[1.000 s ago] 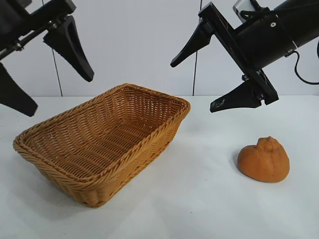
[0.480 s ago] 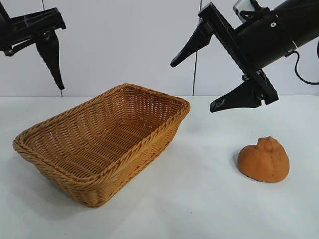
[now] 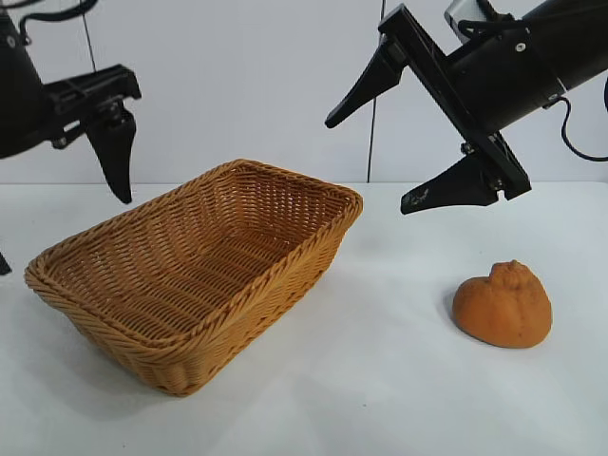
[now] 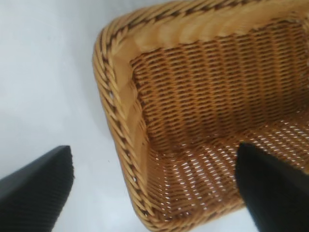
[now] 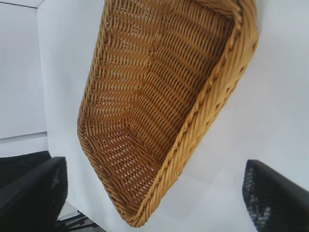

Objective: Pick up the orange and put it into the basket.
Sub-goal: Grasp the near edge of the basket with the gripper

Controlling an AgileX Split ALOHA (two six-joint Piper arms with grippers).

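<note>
The dull-orange, lumpy orange (image 3: 502, 304) lies on the white table at the right, apart from the basket and touched by nothing. The tan wicker basket (image 3: 275, 271) stands left of centre and holds nothing. My right gripper (image 3: 366, 166) hangs open in the air above the gap between basket and orange, higher than both. My left gripper (image 3: 63, 236) hovers open at the basket's left end. The left wrist view shows the basket's corner (image 4: 116, 96) between the spread black fingers (image 4: 36, 188). In the right wrist view the basket (image 5: 217, 87) lies beyond the open gripper (image 5: 152, 166). Neither wrist view shows the orange.
A white table (image 3: 399, 399) carries both things, with bare surface in front of the basket and around the orange. Behind it stands a white panelled wall (image 3: 247, 85). A dark cable (image 3: 570, 133) loops off the right arm.
My left gripper has turned and come down from the upper left corner toward the basket's left end. The right arm, orange and basket have not moved.
</note>
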